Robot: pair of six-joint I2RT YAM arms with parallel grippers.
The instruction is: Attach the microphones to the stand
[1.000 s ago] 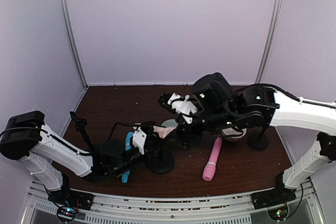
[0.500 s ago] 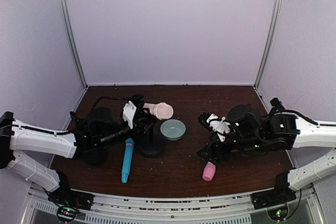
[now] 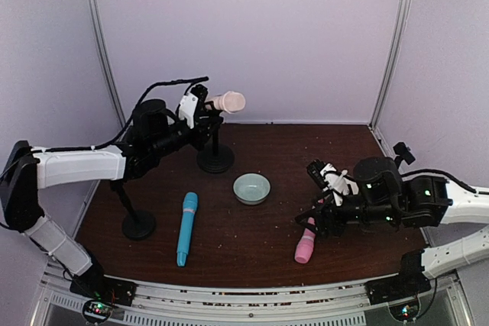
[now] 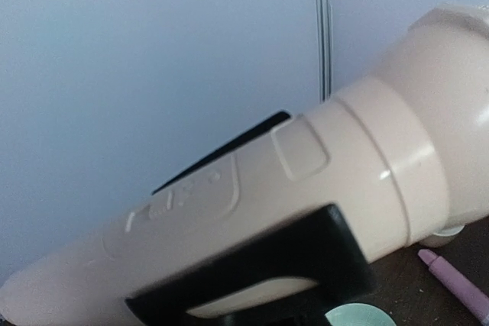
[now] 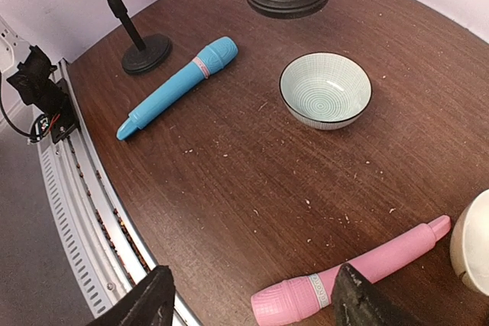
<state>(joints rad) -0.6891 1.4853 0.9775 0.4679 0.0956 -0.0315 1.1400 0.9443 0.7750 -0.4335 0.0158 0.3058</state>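
Three plastic handheld microphones around a pale green ribbed bowl (image 3: 251,188) on the dark brown wooden table (image 3: 359,150). Behind and left of the bowl, raised well off the table: cream tapered microphone (image 3: 228,102), thick head pointing right, middle of the handle clamped between the black fingers of the left gripper (image 3: 203,114), directly above the post of a black round-based stand (image 3: 215,159). Seated in that stand's clip or only held over it: cannot tell. Left of the bowl and nearer the front edge, flat on the wood: sky-blue microphone (image 3: 186,227), head towards the back, tail towards the front. Farther left of the bowl, beyond the blue one: second black stand (image 3: 136,215), upright on its round base. Right of the bowl and nearer the front edge: pink microphone (image 3: 306,243), flat, head towards the front. Low over its slim end, right gripper (image 3: 317,217), fingers spread apart, gripping nothing; in the wrist view, pink microphone lying below and between the two fingertips. Touching it or not: cannot tell.
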